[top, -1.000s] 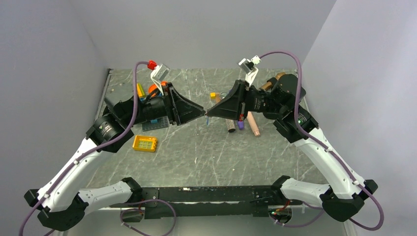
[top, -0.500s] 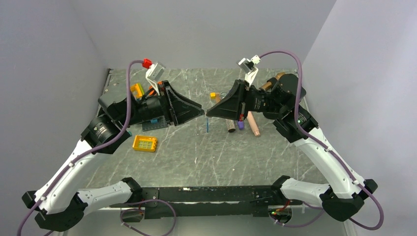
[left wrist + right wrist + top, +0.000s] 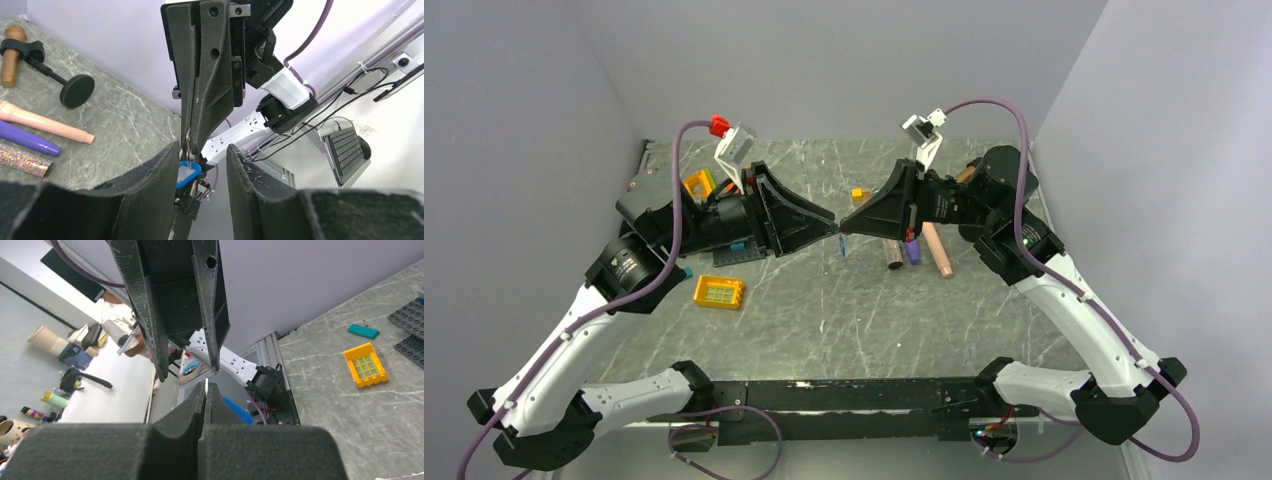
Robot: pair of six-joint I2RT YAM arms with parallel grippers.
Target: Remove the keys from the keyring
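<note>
The two grippers met tip to tip above the middle of the worktop [image 3: 824,320]. The right gripper [image 3: 206,388] was pinched fully shut on a thin metal piece [image 3: 188,142]. It was a key or a link; I couldn't tell which. The keyring's blue tag hung just below it, clear of the worktop. The left gripper [image 3: 201,150] stood about half open with nothing in it, its jaws to either side of the tag. One finger hid part of the tag, so I couldn't say whether it touched.

The tag looked very light and stiff, probably smooth, and free to swing and twist on the metal above it. My guess was that it would slip out of a loose pinch or turn edge-on as the jaws closed. The safest hold seemed to be across its flat faces, low down and away from the metal piece, so the two grippers could pull apart.

Below and to the right lay a pink rod [image 3: 939,255], a purple pen [image 3: 913,252] and a glitter tube [image 3: 893,256], close together. A small yellow cube [image 3: 857,195] sat farther back. A yellow brick [image 3: 718,292] and a dark plate [image 3: 739,252] lay on the left, near the left arm. None of it stood between the grippers, though anything dropped might land among the pens.
</note>
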